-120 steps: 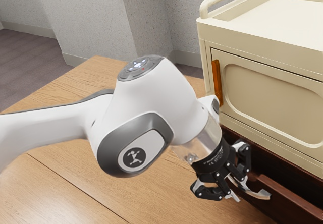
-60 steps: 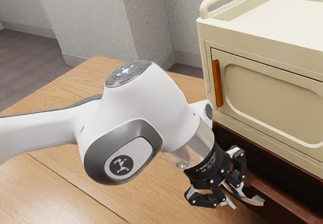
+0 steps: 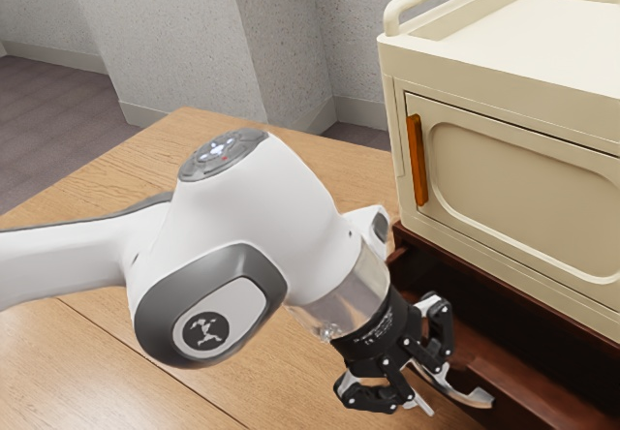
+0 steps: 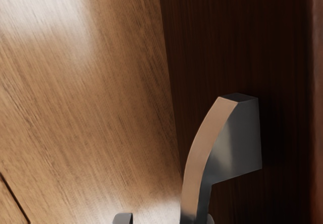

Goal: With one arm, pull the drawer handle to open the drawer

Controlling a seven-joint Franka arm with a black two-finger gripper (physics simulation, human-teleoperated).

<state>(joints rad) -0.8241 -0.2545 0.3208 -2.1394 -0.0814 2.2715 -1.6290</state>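
Gripper (image 3: 426,383) lower right of exterior view, fingers (image 4: 122,218) well parted, straddling handle (image 3: 469,392), no clamp: one fingertip close behind bar, other clear of it. Handle lower right too, on front of part-open drawer (image 3: 528,389). Pull straight out along slide, slow, wrist angle fixed; hooked finger could slip off curve. Versus earlier: gripper, handle, drawer front all shifted toward lower left, more drawer interior visible.
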